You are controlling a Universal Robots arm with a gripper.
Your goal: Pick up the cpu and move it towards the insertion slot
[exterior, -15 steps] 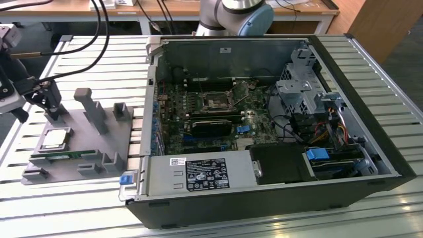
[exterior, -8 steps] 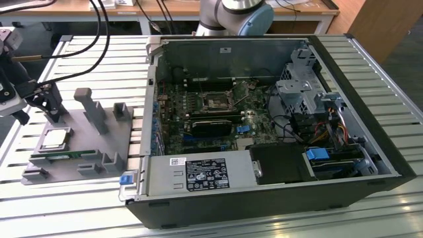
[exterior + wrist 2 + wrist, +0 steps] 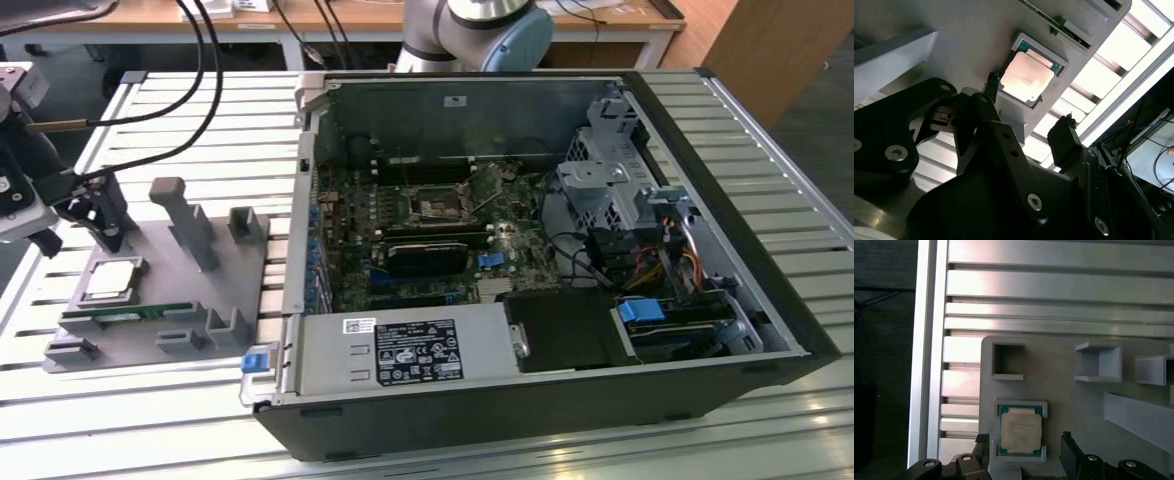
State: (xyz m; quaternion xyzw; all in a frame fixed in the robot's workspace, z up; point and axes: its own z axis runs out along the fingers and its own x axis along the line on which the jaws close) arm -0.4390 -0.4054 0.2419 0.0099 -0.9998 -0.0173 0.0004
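Cpu: the small flat square silver-grey chip (image 3: 1020, 431) lies flat in a shallow square recess with a paler rim around it. It is not lifted.
Cpu's seat: the recess belongs to a grey plastic holder plate (image 3: 163, 272) with upright posts and open pockets. In the exterior view the plate sits at that view's left.
Pincer: the black two-fingered pincer (image 3: 1024, 437) is spread open and grips nothing. In both wrist views its fingers (image 3: 1063, 134) stand one to each side of the chip, wider than the chip and clear of its edges.
Pincer in the exterior view: it hangs over the holder plate, near the chip (image 3: 114, 278).
Neighbour on the plate: a long thin green memory stick (image 3: 127, 313) lies just beside the chip's recess.
Insertion slot: the square socket with a dark centre and shiny metal frame (image 3: 438, 205) sits on the green motherboard inside an open black computer case (image 3: 534, 415). It is well apart from the chip, toward the exterior view's right.
Table: a ribbed aluminium table (image 3: 147, 412) carries both the plate and the case.
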